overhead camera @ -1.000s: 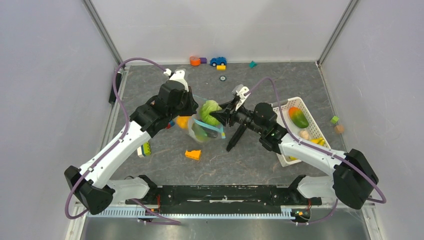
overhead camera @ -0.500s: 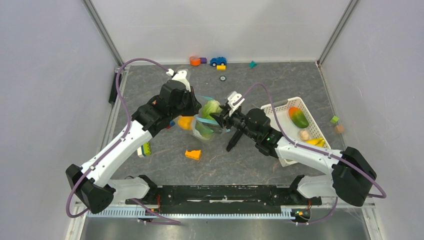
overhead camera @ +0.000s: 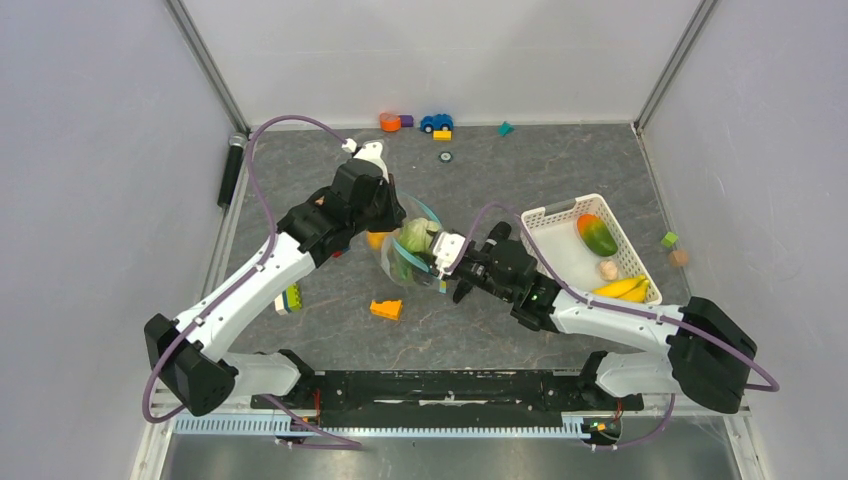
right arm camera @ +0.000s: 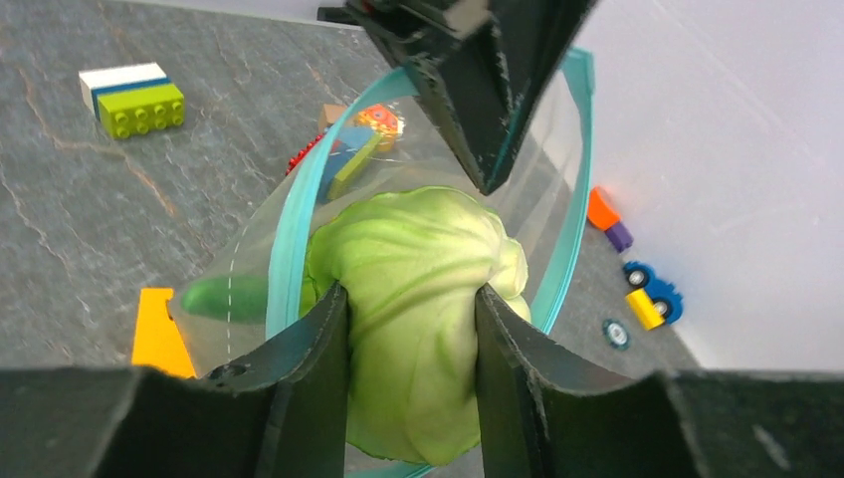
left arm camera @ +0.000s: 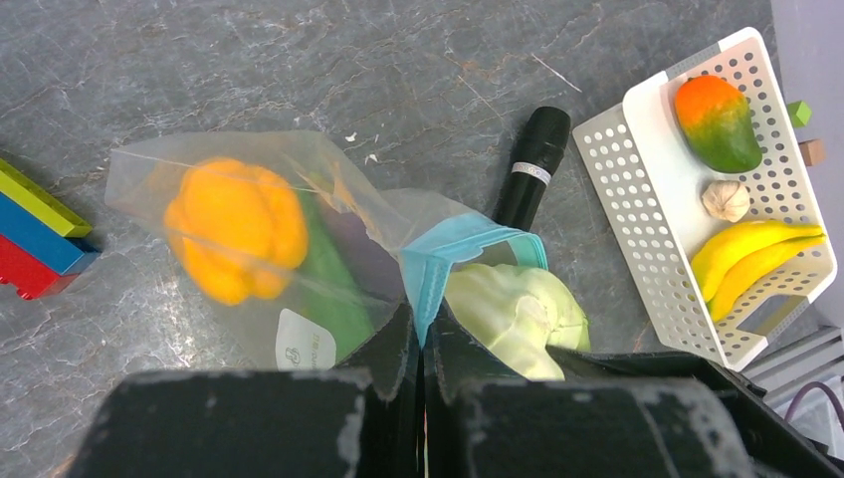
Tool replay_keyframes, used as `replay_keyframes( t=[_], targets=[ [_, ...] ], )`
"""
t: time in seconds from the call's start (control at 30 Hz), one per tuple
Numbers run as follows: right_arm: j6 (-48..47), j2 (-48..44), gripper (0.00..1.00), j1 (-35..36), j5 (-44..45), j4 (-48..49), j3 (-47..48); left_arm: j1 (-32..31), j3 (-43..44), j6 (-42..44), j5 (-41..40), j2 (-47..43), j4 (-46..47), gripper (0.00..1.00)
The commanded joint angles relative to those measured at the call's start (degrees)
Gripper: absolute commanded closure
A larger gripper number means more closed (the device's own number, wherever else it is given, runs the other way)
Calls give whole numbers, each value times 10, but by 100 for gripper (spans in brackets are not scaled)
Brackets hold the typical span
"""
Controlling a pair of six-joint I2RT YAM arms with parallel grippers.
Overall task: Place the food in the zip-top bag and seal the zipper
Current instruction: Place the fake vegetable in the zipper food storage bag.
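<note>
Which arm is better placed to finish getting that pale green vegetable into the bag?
Right. The right tool grips the pale green vegetable inside the bag's open mouth, while the left tool is pinched shut on the teal rim, holding it open.

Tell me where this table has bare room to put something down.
Free: back floor between teal block and white basket; near strip between orange wedge and base rail. Crowded: mid-table, where left gripper and right gripper meet at the zip-top bag.
</note>
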Motion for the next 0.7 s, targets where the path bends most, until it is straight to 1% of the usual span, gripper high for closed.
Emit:
replay_keyframes(
  t=[0.0, 0.1, 0.2, 0.3, 0.33, 0.37, 0.4, 0.43, 0.5, 0.53, 0.57, 0.67],
  targets=[
    [-125, -19, 100, 4, -47, -8, 7, 0, 30, -1, -3, 8, 13, 98],
    [-159, -13, 100, 4, -83, -38, 16, 0, 32, 8, 19, 11, 17, 98],
    [-185, -1, 100, 5, -108, -52, 24, 0, 30, 19, 60, 7, 25, 98],
    [-201, 14, 100, 4, -102, -86, 47, 0, 22, 27, 82, -7, 36, 98],
    [-202, 20, 100, 4, -92, -91, 55, 0, 18, 32, 101, -12, 39, 98],
    [-189, 25, 100, 5, -67, -85, 58, -1, 14, 36, 105, -18, 43, 98],
    [-169, 31, 100, 4, -25, -67, 63, -1, 10, 37, 106, -23, 49, 98],
    [-137, 39, 100, 4, 10, -56, 70, -1, 2, 37, 108, -28, 58, 98],
    [-67, 55, 100, 5, 111, -38, 88, -1, -6, 36, 117, -36, 67, 98],
    [-30, 62, 100, 4, 144, -41, 101, -1, -7, 36, 124, -36, 68, 98],
    [3, 67, 100, 5, 171, -49, 111, -1, -6, 37, 131, -37, 67, 98],
    [76, 80, 100, 4, 213, -59, 130, -2, -7, 36, 147, -39, 73, 98]
  ],
)
